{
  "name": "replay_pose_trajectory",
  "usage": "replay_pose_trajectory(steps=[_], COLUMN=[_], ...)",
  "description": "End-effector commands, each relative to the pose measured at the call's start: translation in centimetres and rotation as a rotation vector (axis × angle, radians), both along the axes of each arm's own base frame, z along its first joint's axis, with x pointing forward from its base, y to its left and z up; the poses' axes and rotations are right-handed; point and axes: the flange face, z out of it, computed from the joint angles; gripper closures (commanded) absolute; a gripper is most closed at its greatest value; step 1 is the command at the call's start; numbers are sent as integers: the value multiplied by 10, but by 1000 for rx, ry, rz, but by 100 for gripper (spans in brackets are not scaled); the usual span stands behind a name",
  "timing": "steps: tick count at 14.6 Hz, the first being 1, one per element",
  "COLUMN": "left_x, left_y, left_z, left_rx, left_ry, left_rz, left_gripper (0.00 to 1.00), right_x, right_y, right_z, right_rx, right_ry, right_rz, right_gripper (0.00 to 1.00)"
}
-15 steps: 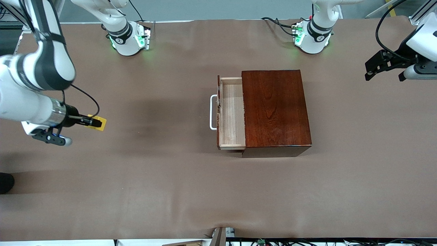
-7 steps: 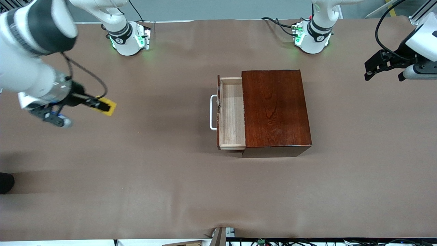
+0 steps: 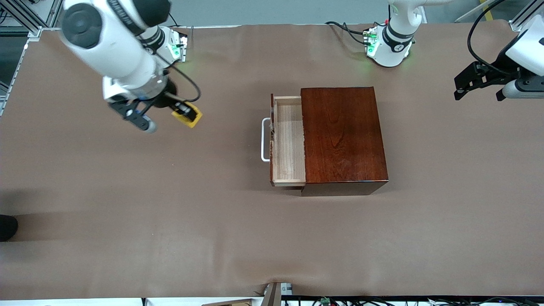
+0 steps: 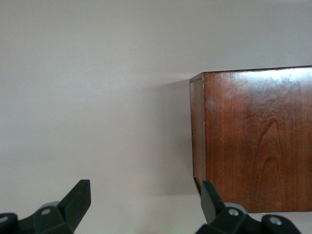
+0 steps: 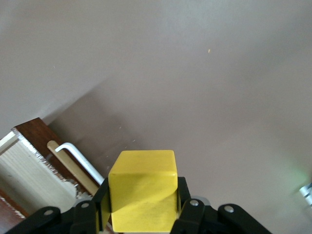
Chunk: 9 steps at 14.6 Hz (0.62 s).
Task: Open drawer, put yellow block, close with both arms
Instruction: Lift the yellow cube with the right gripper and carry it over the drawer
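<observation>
The mahogany box (image 3: 344,136) stands mid-table with its drawer (image 3: 289,142) pulled partly out toward the right arm's end, showing the pale wood tray and white handle (image 3: 264,140). My right gripper (image 3: 186,114) is shut on the yellow block (image 3: 187,114) and holds it in the air over the bare table, between the right arm's base and the drawer. In the right wrist view the block (image 5: 142,190) sits between the fingers, with the drawer (image 5: 29,175) and handle (image 5: 78,158) ahead. My left gripper (image 3: 467,87) waits open over the left arm's end of the table; its wrist view shows the box (image 4: 253,139).
The table (image 3: 170,212) is covered in brown paper. The two arm bases (image 3: 161,46) stand along its edge farthest from the front camera. Cables lie by the left arm's base (image 3: 389,42).
My right arm has swung from the right arm's end of the table toward the drawer, carrying the yellow block with it. The left arm and the drawer have not moved.
</observation>
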Motion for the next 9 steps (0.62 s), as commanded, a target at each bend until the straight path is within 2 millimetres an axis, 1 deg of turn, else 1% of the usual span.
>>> replay_pose_trajectory(steps=[1,2,4,5,6,9], left_x=[-5,-4,-4,-4,-4,-3], left_y=[3,3,2,2,2,3], left_z=[7,6,5,4,4,2], left_rx=[-12,-12,-9,-8,-6,-3], left_ry=[-6,-4,-2,0,-1,4], left_rz=[-4,-4,-1,0,0,0], left_gripper=[0,0,0,0,0,0], right_x=[4,5,7,7,9,8], right_y=[33,46,77,94,106,136], right_z=[-10,-15,-33,-37,-44,-62], right_rx=[3,-1,-23,-27,-33,-32], right_ry=[18,31,61,65,75,81], right_rz=[-119,-163,-239,-274,-314,-397], right_gripper=[100,100,100,100,100,100])
